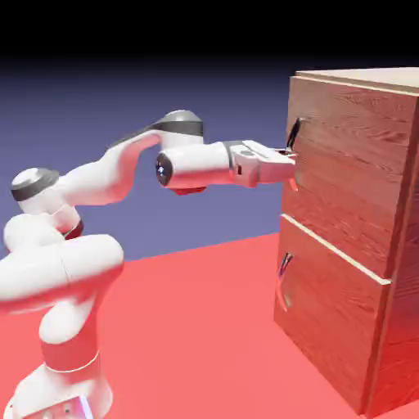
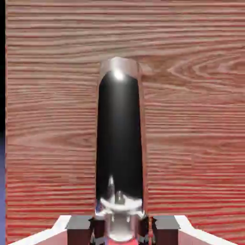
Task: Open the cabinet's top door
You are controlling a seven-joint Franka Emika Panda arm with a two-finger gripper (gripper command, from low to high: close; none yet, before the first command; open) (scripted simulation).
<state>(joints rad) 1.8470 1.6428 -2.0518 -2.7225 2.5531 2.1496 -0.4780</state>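
Observation:
The cabinet (image 1: pixel 360 237) is a tall reddish-brown wood-grain box at the exterior view's right. Its top door (image 1: pixel 352 172) is the upper panel and lies flush with the front. A curved dark metal handle (image 1: pixel 292 135) sits at the door's left edge. My gripper (image 1: pixel 291 162) reaches level from the left and is at that handle. In the hand view the dark shiny handle (image 2: pixel 119 143) runs up the middle of the wood panel (image 2: pixel 191 119). Its lower end sits between my two grey fingertips (image 2: pixel 79 224), which are shut on it.
The lower panel (image 1: pixel 327 311) has its own small handle (image 1: pixel 284 270) below the pale seam. The red table (image 1: pixel 196 327) spreads in front of the cabinet. My white arm (image 1: pixel 106 180) rises from the lower left.

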